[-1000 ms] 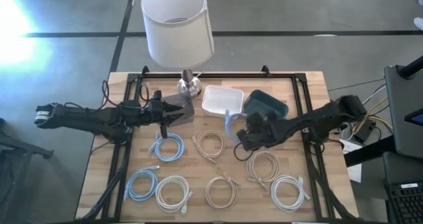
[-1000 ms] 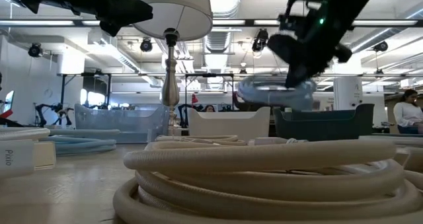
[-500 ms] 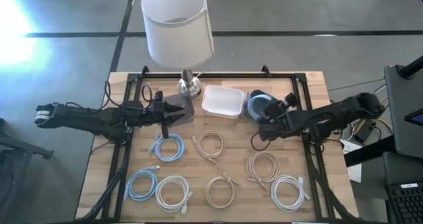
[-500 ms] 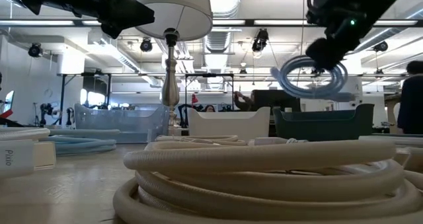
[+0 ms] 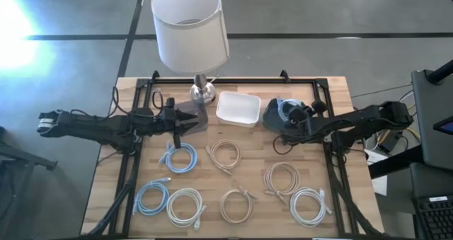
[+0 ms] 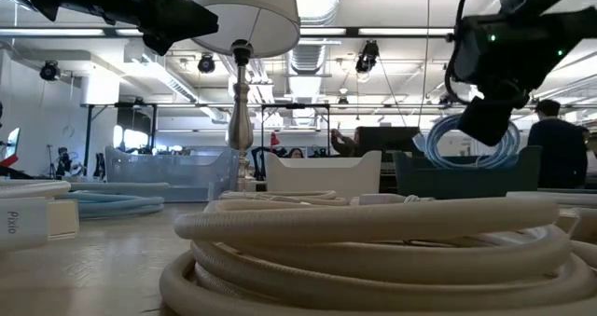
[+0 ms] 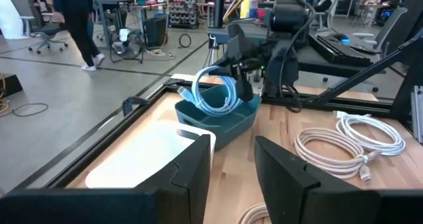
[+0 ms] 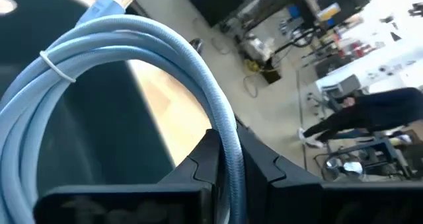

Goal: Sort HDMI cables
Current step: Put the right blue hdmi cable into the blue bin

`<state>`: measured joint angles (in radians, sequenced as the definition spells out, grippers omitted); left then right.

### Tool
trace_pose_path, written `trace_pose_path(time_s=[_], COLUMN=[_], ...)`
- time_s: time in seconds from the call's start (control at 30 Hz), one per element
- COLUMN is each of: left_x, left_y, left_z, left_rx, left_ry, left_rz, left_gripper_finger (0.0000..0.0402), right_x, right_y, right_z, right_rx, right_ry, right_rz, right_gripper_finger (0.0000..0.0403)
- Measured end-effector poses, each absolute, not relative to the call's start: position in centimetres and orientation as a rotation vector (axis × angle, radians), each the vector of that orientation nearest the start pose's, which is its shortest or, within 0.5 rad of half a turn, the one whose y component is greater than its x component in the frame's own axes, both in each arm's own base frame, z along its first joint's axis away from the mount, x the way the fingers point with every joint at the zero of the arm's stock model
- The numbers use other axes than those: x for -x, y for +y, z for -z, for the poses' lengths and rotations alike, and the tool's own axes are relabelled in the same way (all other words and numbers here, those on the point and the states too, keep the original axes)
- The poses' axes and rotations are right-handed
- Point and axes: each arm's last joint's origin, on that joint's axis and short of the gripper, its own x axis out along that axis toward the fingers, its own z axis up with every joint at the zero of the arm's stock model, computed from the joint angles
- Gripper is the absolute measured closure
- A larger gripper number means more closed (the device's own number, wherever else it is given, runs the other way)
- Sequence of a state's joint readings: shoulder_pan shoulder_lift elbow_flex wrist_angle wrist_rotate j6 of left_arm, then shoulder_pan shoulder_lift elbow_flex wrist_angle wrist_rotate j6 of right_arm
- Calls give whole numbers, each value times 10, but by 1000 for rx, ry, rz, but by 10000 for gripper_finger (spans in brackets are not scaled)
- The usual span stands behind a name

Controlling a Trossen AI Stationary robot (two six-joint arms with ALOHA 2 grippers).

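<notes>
From above, the right pincer (image 5: pixel 296 117) reached over the dark teal plastic bin (image 5: pixel 272 117) at the back of the wooden tabletop (image 5: pixel 333 91), clamped on a light blue coiled cable (image 5: pixel 287 108) that hung over the bin's opening. The low view showed what the high one could not: that coil (image 6: pixel 471 144) hung upright with its lower part behind the bin's front wall (image 6: pixel 438 174), so whether it touched the bottom could not be told. The right wrist view showed the blue strands (image 8: pixel 132 45) passing between the dark fingers (image 8: pixel 206 159), a thin white tie around them and the bin's dark interior behind. The left wrist view caught the same coil (image 7: pixel 218 95) from across the tabletop, standing in the teal bin beside the white rectangular tray (image 7: pixel 142 159). The left pincer (image 5: pixel 190 119) waited near the lamp base (image 5: pixel 202 91), its fingers spread apart. Seven coils lay on the tabletop in front: two blue ones (image 5: pixel 178 157), three beige ones (image 5: pixel 225 153) and two white ones (image 5: pixel 185 204).
</notes>
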<state>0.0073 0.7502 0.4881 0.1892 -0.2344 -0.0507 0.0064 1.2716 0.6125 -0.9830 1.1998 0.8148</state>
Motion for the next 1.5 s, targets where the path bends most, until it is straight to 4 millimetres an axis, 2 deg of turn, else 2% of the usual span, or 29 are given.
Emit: trace_pose_path(time_s=[0.1, 0.33, 0.67, 0.93, 1.23, 1.5], left_x=[-175, -175, -175, -175, -175, -175], left_y=[8, 8, 8, 8, 8, 8], left_z=[-271, -273, -273, -273, -273, -273], left_rx=[47, 49, 55, 71, 84, 84], left_ry=[63, 49, 48, 46, 44, 44], left_rz=[-244, -243, -243, -243, -244, -244], left_gripper_finger=[280, 280, 280, 280, 280, 280], right_x=[-169, -169, -176, -182, -174, -175], right_y=[-26, -26, -27, -26, -26, -26], right_z=[-174, -173, -183, -191, -179, -179], right_rx=[366, 406, 390, 372, 341, 305], right_ry=[856, 889, 835, 812, 880, 855], right_rz=[1339, 1320, 1334, 1335, 1307, 1319], right_gripper_finger=[341, 278, 229, 219, 218, 221])
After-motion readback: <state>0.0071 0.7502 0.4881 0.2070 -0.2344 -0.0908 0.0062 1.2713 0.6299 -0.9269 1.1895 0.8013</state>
